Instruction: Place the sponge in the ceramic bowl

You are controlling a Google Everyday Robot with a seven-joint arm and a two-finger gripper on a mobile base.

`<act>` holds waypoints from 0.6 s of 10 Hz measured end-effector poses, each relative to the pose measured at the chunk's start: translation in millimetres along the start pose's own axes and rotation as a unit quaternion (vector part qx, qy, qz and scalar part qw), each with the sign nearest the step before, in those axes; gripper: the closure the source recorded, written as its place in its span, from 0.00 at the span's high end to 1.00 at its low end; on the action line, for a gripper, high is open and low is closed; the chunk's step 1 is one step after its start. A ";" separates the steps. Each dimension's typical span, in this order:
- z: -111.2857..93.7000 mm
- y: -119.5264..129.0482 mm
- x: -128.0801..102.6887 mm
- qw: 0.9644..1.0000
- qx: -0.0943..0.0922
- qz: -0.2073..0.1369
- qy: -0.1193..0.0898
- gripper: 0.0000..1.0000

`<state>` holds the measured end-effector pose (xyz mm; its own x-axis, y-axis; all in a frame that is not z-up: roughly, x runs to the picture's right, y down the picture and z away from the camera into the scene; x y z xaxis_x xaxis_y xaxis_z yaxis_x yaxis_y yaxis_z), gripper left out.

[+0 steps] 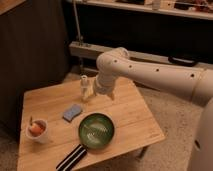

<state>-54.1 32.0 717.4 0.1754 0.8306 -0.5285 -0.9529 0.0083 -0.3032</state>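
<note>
One sponge (72, 112) lies outside the bowl (107, 126); end effector (92, 94) near bottle (84, 83)
</note>
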 end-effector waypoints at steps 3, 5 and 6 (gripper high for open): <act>8.4 33.1 -26.3 1.000 0.027 -0.012 0.003 0.80; 20.6 54.7 -37.4 0.999 0.040 -0.020 0.011 0.80; 28.7 64.0 -39.5 0.999 0.043 -0.024 0.018 0.80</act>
<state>-129.1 15.6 741.6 0.2294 0.8074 -0.5436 -0.9604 0.0971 -0.2611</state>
